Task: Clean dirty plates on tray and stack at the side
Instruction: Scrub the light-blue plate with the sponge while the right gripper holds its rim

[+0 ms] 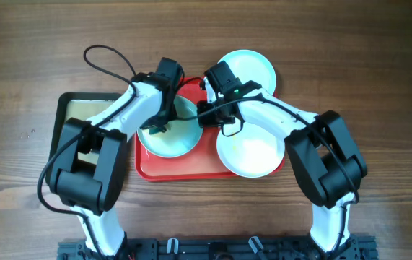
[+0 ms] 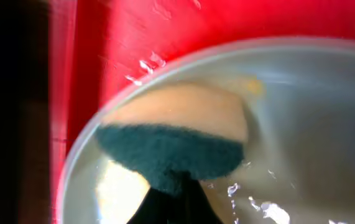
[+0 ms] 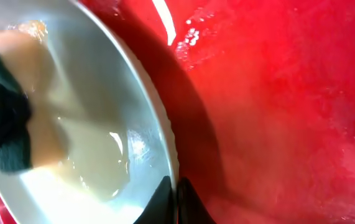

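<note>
A pale light-blue plate (image 1: 171, 133) lies on the left half of the red tray (image 1: 184, 170). My left gripper (image 1: 156, 124) is shut on a sponge (image 2: 174, 140), tan with a dark green pad, pressed on that plate (image 2: 301, 124). My right gripper (image 1: 204, 115) is shut on the plate's right rim (image 3: 168, 146). The sponge (image 3: 12, 118) shows in the right wrist view too. The white plate (image 1: 250, 152) lies at the tray's right end. A second light-blue plate (image 1: 250, 68) lies on the tray's back right corner, jutting past its edge.
A black-rimmed tray with a beige inside (image 1: 83, 112) stands left of the red tray. Wooden table (image 1: 379, 87) is all around. The red tray floor (image 3: 289, 112) looks wet.
</note>
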Robot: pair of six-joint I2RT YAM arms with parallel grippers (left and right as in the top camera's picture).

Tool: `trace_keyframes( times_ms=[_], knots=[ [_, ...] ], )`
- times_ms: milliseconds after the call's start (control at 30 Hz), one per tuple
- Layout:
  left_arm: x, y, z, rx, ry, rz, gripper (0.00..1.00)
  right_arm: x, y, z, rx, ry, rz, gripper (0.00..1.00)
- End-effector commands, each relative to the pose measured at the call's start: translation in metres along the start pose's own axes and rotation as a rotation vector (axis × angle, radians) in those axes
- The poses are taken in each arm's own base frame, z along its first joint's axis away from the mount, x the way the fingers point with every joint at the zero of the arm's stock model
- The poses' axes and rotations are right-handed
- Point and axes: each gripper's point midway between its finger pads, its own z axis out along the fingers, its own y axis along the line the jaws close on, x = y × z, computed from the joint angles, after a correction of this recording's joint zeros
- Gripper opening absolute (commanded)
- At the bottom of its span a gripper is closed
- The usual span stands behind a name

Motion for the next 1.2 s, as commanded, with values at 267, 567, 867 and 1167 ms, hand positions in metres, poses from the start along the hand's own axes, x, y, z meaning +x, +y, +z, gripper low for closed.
trace_keyframes(
  times_ms=[267, 567, 867, 1167],
  knots=[
    [0.019, -0.088, -0.008, 0.517, 0.082, 0.317, 0.04, 0.007, -0.004, 0.005, 0.012, 0.029, -0.005, 0.04],
    [0.008, 0.038, 0.012, -0.206, -0.025, -0.241, 0.04, 0.005, -0.003, 0.005, 0.007, 0.021, -0.007, 0.04],
    [0.089, -0.088, -0.036, 0.682, 0.4, 0.364, 0.04, 0.001, -0.002, 0.005, 0.001, 0.008, -0.01, 0.04],
    [-0.029, -0.004, 0.014, 0.001, -0.128, -0.119, 0.04, 0.001, -0.002, 0.005, 0.001, 0.008, -0.011, 0.04]
  ],
)
